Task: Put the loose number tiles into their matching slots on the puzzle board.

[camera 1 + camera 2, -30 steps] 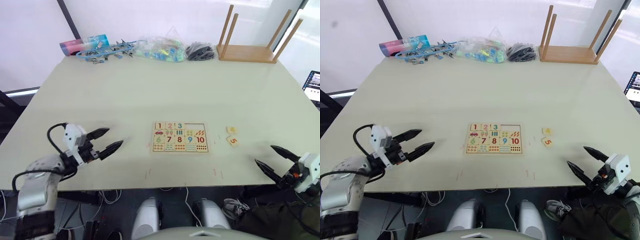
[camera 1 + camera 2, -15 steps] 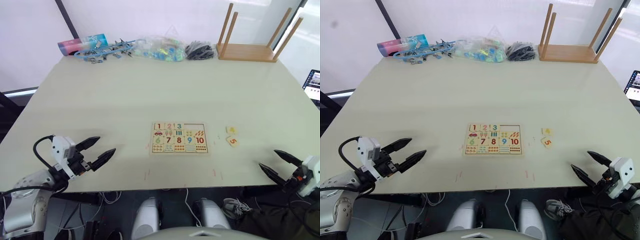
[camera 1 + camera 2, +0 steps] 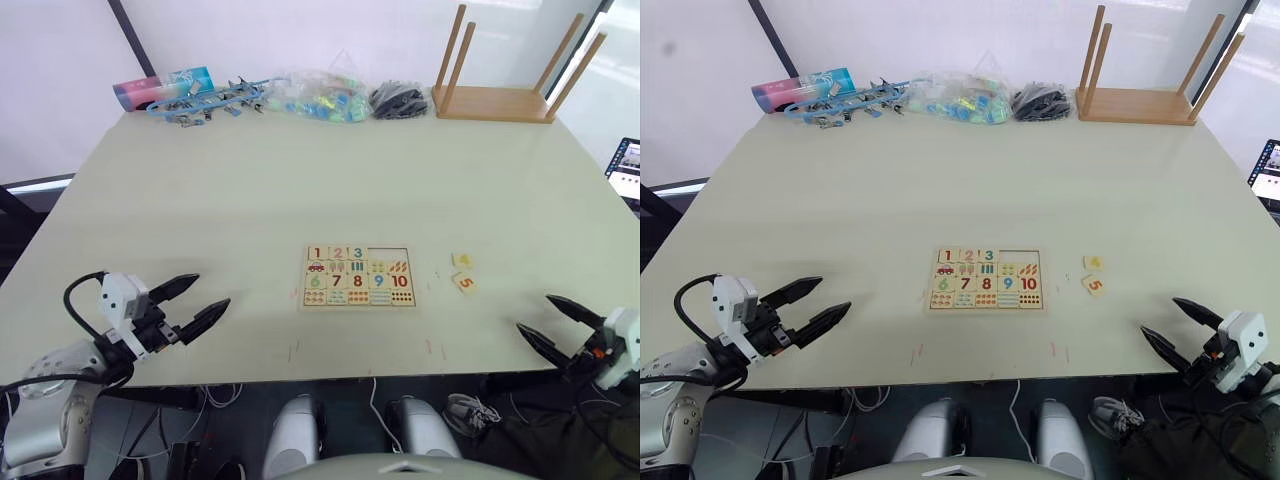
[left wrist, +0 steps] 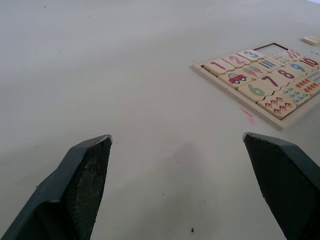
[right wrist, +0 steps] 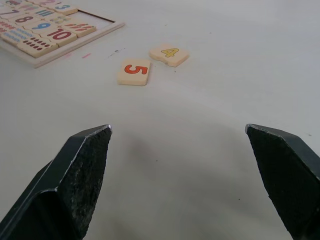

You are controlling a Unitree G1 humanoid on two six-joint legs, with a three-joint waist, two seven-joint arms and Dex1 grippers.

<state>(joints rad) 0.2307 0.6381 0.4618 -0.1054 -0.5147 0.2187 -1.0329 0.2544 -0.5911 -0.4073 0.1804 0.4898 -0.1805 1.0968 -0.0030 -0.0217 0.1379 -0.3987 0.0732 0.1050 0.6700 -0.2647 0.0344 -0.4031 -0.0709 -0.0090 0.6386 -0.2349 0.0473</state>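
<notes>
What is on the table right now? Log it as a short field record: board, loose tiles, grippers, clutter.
puzzle board: flat near the table's centre; tiles 1, 2, 3 seated in the top row
empty slots: two, at the top row's right end
4 tile: loose on the table, right of the board
5 tile: loose, beside the 4 tile
left gripper: open, empty, left of the board
right gripper: open, empty, nearest the loose tiles
far edge: upturned wooden stool, plastic bags

2 head views look down from 6 o'clock over the table (image 3: 300, 170); both low wrist views share the puzzle board (image 4: 260, 80).
</notes>
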